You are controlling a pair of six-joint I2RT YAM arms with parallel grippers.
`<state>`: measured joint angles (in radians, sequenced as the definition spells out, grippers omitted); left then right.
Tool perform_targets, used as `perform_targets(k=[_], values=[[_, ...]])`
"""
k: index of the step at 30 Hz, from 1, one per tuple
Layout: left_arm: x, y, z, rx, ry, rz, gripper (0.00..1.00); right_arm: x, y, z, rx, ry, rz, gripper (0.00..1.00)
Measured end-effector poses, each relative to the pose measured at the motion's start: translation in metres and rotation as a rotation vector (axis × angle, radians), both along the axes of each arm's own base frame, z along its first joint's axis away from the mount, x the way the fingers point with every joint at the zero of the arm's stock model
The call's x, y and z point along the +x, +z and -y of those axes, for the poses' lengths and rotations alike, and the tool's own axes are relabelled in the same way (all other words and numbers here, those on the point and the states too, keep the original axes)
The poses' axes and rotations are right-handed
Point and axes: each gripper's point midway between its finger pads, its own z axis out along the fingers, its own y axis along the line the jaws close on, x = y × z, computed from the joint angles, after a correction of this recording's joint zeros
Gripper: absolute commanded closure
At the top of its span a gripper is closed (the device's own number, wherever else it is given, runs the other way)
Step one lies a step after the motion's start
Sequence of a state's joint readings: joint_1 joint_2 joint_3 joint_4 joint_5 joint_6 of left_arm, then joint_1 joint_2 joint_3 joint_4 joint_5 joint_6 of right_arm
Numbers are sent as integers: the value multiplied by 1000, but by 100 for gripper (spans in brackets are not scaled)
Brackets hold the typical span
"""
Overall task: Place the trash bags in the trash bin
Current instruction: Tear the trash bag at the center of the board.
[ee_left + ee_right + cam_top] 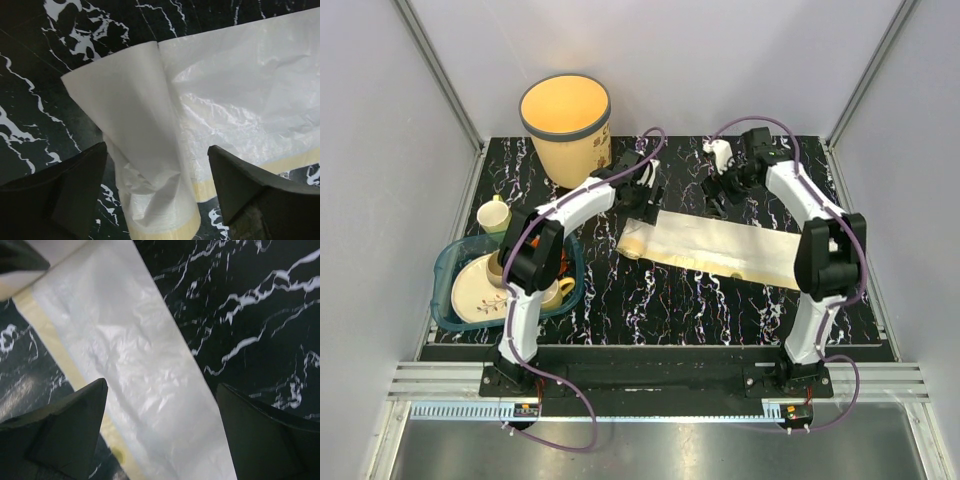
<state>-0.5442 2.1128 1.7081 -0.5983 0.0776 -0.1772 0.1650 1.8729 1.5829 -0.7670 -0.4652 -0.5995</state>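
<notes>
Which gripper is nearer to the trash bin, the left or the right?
Left. The left gripper hangs just right of the trash bin, over the rolled end of the trash bag. The right gripper is farther right, above the bag's flat part.

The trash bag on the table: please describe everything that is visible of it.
The trash bag is a long strip of thin, crinkly, whitish film with a pale yellow band along one edge. It lies flat on the black marbled table, its left end curled into a loose roll. The open left tool straddles that roll.
</notes>
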Motion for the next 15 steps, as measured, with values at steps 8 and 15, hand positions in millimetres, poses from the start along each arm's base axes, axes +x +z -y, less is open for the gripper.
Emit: perform_targets(k=[8,15], values=[[11,-29,-14,58,45,-41,9,42,-24,-25,86,-44,-27,0],[11,-38,-13,45,23,-69,54,33,-29,-33,138,-18,-59,0]])
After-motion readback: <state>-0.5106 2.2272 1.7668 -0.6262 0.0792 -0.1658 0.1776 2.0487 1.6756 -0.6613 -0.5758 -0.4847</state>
